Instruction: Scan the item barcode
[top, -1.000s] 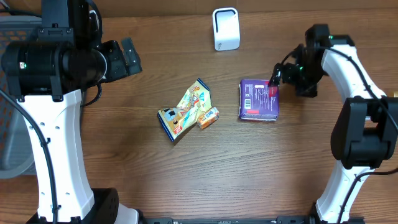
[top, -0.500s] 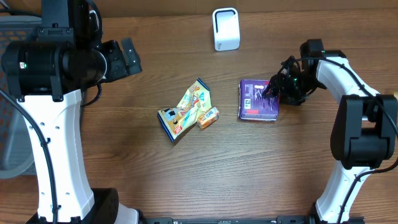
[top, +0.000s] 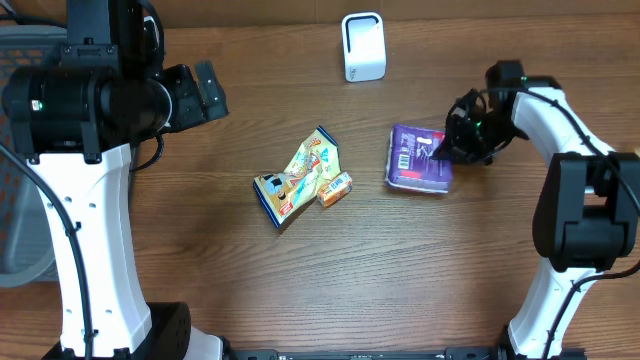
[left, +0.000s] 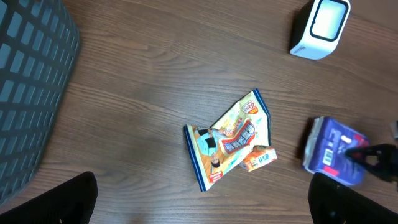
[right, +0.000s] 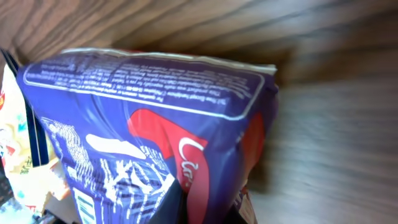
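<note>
Two arms stand at the wooden table (top: 300, 280), and only the right one is busy. Its end effector (top: 445, 148) has pinched shut on the right edge of the purple packet (top: 415, 160), which lies right of the table's middle with a white barcode patch (top: 405, 160) facing up near its left end. From the right wrist camera the packet fills about half the view, and a dark fingertip (right: 174, 205) presses on its lower edge. The white scanner (top: 362, 46) stands at the far edge, well apart from the packet. Near the centre lie a yellow snack pouch (top: 300, 175) and a small orange box (top: 335, 188), touching each other. The left end effector (top: 205, 90) hangs spread wide over the left side, gripping nothing, near a grey basket (left: 31, 93).
</note>
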